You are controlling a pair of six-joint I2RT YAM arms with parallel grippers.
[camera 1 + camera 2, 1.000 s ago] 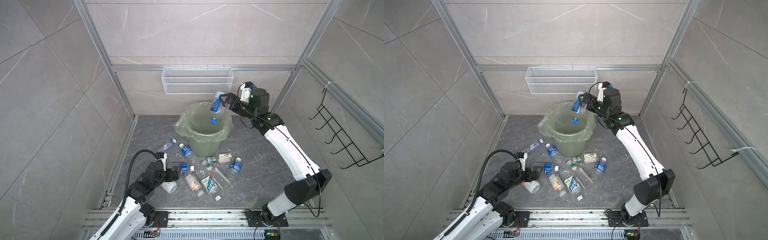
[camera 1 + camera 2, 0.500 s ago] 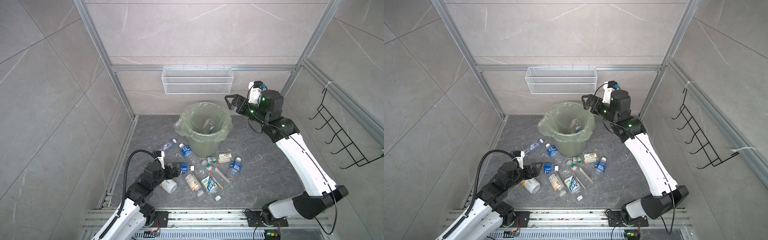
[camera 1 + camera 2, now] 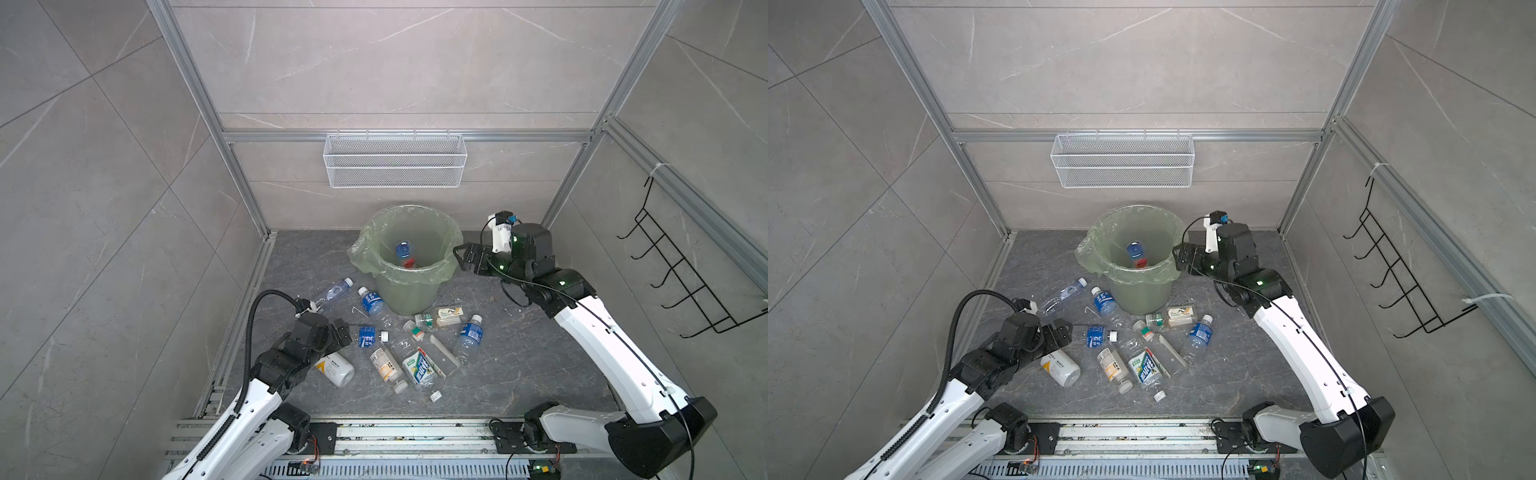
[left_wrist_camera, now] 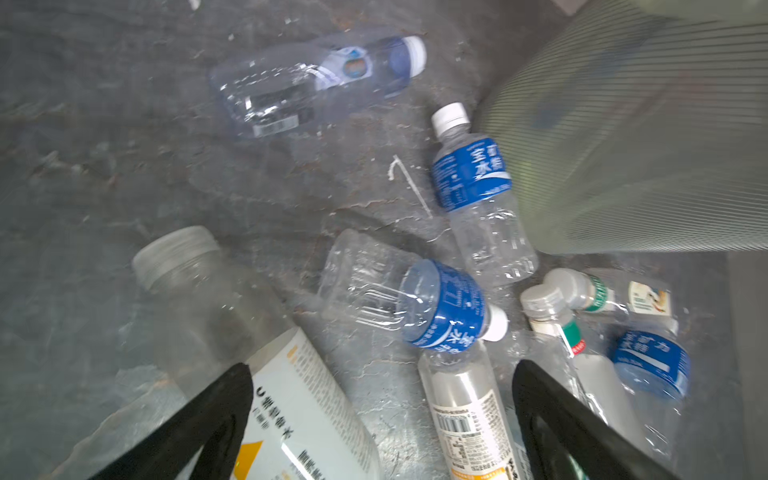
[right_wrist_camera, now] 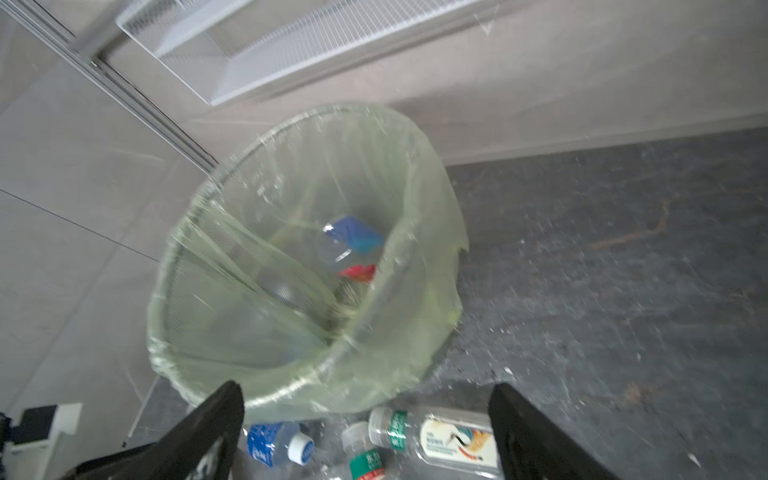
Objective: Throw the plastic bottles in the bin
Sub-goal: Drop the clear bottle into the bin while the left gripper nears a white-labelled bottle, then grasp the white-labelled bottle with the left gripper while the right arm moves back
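The pale-green bin (image 3: 407, 295) (image 3: 1142, 297) stands at the back of the floor with a blue-labelled bottle (image 3: 405, 250) (image 5: 349, 241) inside. My right gripper (image 3: 463, 257) (image 5: 365, 388) hangs open and empty just right of the bin's rim. Several plastic bottles lie in front of the bin, among them a white opaque one (image 3: 334, 368) (image 4: 291, 415), a crushed blue-labelled one (image 3: 368, 336) (image 4: 415, 303) and a beige-labelled one (image 3: 384, 365). My left gripper (image 3: 345, 332) (image 4: 382, 368) is open above the floor, between the white bottle and the crushed one.
A white wire mesh basket (image 3: 395, 160) hangs on the back wall above the bin. A black wire rack (image 3: 685, 270) sticks out from the right wall. A loose white cap (image 3: 435, 396) and a thin bent wire (image 3: 357, 311) lie among the bottles.
The bottle left my right gripper and now lies in the bin. The right arm drew back to the right and came down beside the rim. The left gripper edged slightly forward.
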